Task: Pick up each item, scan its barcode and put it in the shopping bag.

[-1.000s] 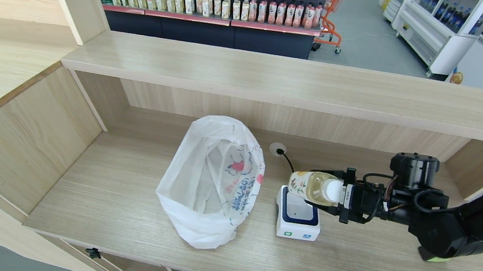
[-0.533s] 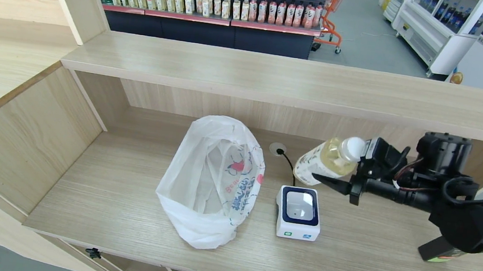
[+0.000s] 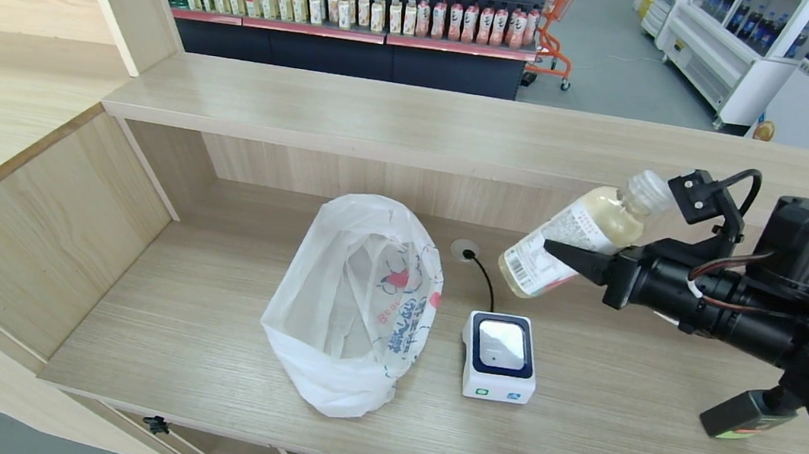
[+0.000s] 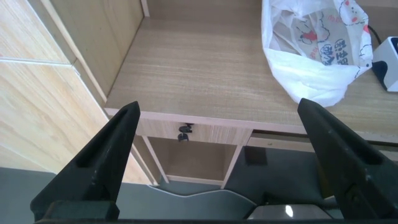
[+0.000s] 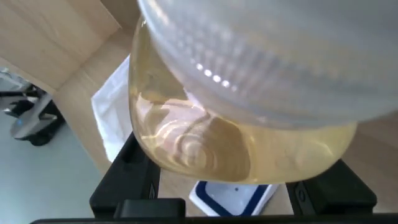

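Observation:
My right gripper (image 3: 584,251) is shut on a bottle of pale yellow drink (image 3: 573,235), held tilted in the air above and to the right of the white and blue barcode scanner (image 3: 500,355); the white cap points up and right, the barcode label down and left. Close up, the bottle (image 5: 249,124) sits between the right gripper's fingers (image 5: 127,180), with the scanner (image 5: 233,194) below it. The white shopping bag (image 3: 354,301) stands open left of the scanner. My left gripper (image 4: 217,162) hangs open in front of the counter's front edge, the bag (image 4: 314,53) beyond it.
The work surface is a sunken wooden counter (image 3: 210,327) with a raised ledge (image 3: 461,131) behind and a side wall at left. The scanner's cable (image 3: 482,270) runs to a hole in the counter. A dark object with a green end (image 3: 741,416) lies at right.
My right gripper has lifted the bottle up off the scanner and drawn it to the right, tilting it so the cap points up and away.

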Robot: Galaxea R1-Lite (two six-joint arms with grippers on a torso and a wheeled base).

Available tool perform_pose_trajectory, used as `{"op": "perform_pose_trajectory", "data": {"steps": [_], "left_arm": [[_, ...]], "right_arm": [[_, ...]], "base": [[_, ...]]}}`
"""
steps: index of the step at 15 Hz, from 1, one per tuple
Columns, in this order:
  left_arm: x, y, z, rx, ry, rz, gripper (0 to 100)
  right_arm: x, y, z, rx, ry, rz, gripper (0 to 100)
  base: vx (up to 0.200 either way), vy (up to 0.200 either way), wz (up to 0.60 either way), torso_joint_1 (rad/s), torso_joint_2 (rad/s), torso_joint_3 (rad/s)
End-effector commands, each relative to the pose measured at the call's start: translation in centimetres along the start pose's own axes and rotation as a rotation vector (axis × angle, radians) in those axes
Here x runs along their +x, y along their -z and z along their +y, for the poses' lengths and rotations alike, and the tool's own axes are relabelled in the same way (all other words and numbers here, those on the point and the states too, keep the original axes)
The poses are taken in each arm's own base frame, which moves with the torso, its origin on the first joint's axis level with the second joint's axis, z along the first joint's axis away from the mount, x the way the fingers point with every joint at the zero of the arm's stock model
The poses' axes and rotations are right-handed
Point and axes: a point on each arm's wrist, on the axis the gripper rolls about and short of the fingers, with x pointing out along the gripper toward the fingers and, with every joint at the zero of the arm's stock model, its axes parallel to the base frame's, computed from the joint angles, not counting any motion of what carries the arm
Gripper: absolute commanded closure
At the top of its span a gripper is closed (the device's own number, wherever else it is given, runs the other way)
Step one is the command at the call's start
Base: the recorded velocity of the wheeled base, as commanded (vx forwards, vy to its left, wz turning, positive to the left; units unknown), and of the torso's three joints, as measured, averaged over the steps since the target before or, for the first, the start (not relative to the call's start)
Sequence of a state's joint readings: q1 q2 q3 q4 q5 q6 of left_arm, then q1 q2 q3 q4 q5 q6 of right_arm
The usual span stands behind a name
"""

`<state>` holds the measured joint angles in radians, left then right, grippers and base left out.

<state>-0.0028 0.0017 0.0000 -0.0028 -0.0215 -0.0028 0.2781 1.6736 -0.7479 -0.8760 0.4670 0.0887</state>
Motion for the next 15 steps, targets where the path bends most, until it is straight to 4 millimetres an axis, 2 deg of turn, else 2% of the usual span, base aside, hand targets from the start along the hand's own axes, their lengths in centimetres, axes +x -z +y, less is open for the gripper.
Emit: {"op": "perform_pose_trajectory", "data": {"steps": [1, 5, 7, 12, 15], "left_arm": [[0.0, 0.0, 0.0, 0.0, 0.0, 0.0, 0], [0.0, 0.0, 0.0, 0.0, -0.001, -0.002, 0], [0.0, 0.0, 0.0, 0.001, -0.001, 0.0, 0], [0.0, 0.0, 0.0, 0.003, -0.001, 0.0, 0], [0.0, 0.0, 0.0, -0.002, -0.001, 0.0, 0]], "right_arm": [[-0.2, -0.2, 1.7, 0.07, -0.048, -0.006, 100], [1.1, 1.0, 2.0, 0.121, -0.077, 0.039, 100], [2.4, 2.7, 1.6, 0.14, -0.083, 0.088, 100], [4.9, 7.3, -0.1, 0.148, -0.059, 0.213, 100], [6.3, 8.9, -0.2, 0.13, -0.108, 0.183, 100]], "base": [[0.0, 0.2, 0.0, -0.012, 0.0, 0.002], [0.0, 0.2, 0.0, 0.007, 0.0, 0.004], [0.0, 0.2, 0.0, -0.007, 0.0, 0.005], [0.0, 0.0, 0.0, 0.0, 0.0, 0.0], [0.0, 0.0, 0.0, 0.0, 0.0, 0.0]]}}
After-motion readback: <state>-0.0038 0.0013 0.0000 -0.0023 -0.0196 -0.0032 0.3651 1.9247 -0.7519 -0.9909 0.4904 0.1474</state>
